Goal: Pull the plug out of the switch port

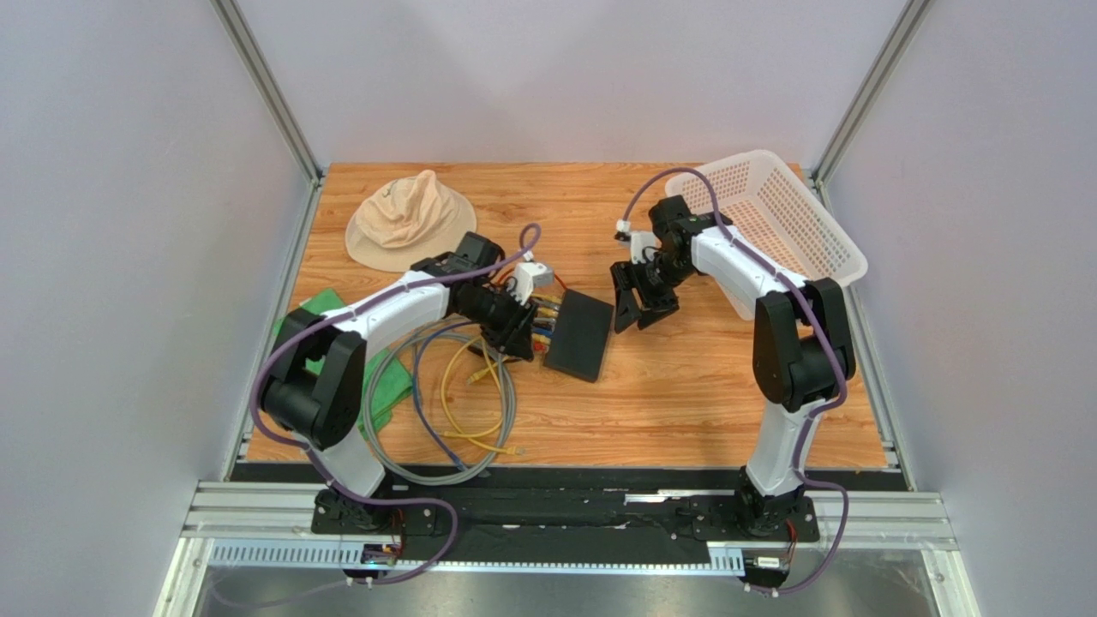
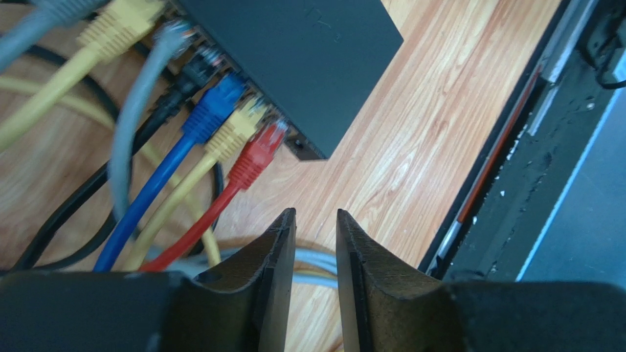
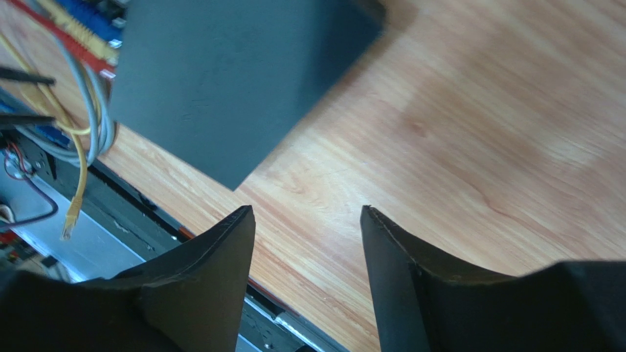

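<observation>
Switch (image 2: 294,51): flat matte black box, lying flat just ahead of the left gripper (image 2: 316,220). A row of plugs (image 2: 213,110) sits along its edge: yellow, grey, black, blue, yellow, red. The red plug (image 2: 257,154), last in the row, is nearest the fingertips and untouched.
</observation>
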`<state>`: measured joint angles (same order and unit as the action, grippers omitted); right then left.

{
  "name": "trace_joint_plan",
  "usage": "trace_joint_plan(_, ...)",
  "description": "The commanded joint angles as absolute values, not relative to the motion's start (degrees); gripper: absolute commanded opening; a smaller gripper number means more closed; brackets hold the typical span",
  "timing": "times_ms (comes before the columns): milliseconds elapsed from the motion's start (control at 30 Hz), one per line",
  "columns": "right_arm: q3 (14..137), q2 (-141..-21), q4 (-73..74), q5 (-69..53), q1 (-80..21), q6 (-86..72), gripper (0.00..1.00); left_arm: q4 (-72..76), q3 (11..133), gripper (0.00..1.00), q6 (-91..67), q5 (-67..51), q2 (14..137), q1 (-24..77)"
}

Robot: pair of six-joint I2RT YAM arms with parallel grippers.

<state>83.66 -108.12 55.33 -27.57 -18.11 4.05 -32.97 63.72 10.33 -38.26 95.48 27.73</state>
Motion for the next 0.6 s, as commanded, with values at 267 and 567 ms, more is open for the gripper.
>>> trace_joint_plan(267, 81.5, -109.6, 52.4, -25.8, -13.0, -1.6, 0.27, -32.3, 76.0, 0.17, 12.5, -29.7, 106.8, 37.3)
trace_joint_plan(567, 82.8, -108.4, 53.7, -25.8, -6.9, -1.2, 0.27, -32.0, 83.1, 0.16, 8.5, -33.6, 112.3, 42.9)
